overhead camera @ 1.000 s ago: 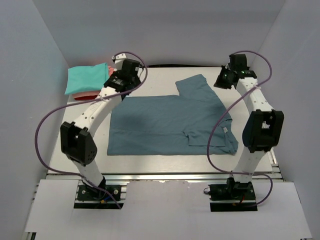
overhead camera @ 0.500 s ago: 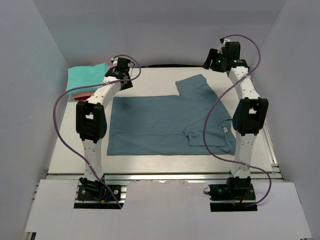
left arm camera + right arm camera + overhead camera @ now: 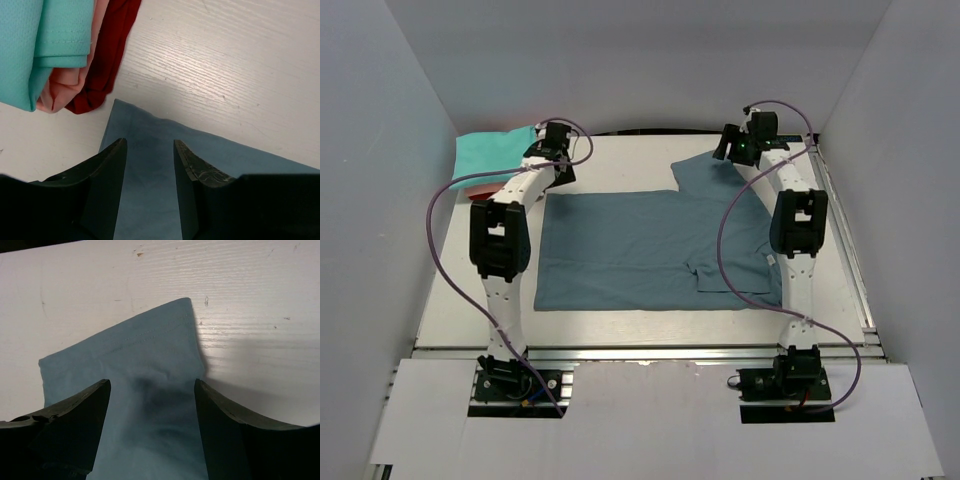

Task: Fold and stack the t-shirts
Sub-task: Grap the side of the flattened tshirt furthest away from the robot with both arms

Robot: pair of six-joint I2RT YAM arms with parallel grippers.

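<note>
Red tee (image 3: 111, 50) clearest from left wrist.

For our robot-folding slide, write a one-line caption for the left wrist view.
Left gripper, jaws open, over a corner of the slate-blue t-shirt, beside the folded teal, salmon-pink and red tees.

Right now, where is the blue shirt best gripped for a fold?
I'd pinch the blue shirt at its far-left corner with the left gripper and at the far sleeve with the right gripper, both at a slant. The cloth lies flat, and these parts have free edges to slip under.
</note>
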